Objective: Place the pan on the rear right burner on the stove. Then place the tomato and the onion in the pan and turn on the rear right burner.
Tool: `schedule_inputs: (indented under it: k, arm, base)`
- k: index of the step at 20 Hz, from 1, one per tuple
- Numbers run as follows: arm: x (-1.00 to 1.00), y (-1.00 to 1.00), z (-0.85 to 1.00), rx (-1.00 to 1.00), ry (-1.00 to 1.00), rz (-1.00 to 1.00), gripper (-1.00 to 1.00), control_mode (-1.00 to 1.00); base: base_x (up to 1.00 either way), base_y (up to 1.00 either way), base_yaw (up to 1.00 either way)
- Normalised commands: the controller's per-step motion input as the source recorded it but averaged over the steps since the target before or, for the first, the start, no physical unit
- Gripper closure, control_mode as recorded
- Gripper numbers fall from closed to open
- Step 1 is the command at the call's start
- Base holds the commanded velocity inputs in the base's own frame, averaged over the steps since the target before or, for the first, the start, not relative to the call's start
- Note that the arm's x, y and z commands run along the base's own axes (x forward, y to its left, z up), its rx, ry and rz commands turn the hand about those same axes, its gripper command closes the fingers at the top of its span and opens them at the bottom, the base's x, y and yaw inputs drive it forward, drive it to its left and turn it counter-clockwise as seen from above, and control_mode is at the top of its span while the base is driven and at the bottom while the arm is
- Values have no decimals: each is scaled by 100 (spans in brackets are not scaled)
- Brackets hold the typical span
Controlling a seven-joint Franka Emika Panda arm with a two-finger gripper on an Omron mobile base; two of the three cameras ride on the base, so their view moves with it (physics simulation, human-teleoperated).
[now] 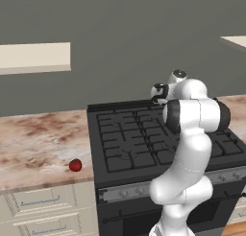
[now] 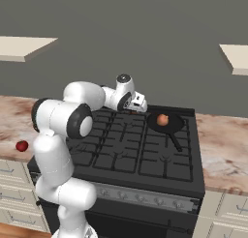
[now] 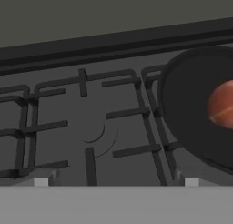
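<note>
**Onion in pan on rear right burner; tomato on counter; claw spread and empty**

The stove (image 2: 145, 155) is taken as the landmark. The pan (image 2: 167, 123) is seen resting on the rear right burner (image 2: 175, 127) of the stove, its thin handle directed toward the stove's front. The onion (image 2: 162, 119) is seen lying inside the pan, touching its floor; in the hand view it is cut by the right edge of the picture.

The tomato (image 1: 75, 165) is found on the marbled counter (image 1: 33, 144) left of the stove, near the counter's front edge and well apart from the pan.

The gripper (image 2: 139, 103) is held over the rear of the stove, just left of the pan and clear of it. Its jaws are spread wide, and nothing is held between them. In the hand view the rear middle grates are seen below the hand, with the pan to the right.

The knob strip (image 2: 145, 197) runs along the stove's front.
</note>
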Motion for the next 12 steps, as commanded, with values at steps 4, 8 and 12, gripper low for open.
schedule_inputs:
  k: [4, 8, 12]
  arm:
    - [-21, 62, 26, 0, 6, 0, -100, -100]
    - [-29, 46, 37, 0, 15, 1, -100, -100]
    - [-29, 54, 34, 0, 14, 7, -100, -100]
  base:
    - [0, 0, 0]
    - [0, 0, 0]
    - [0, 0, 0]
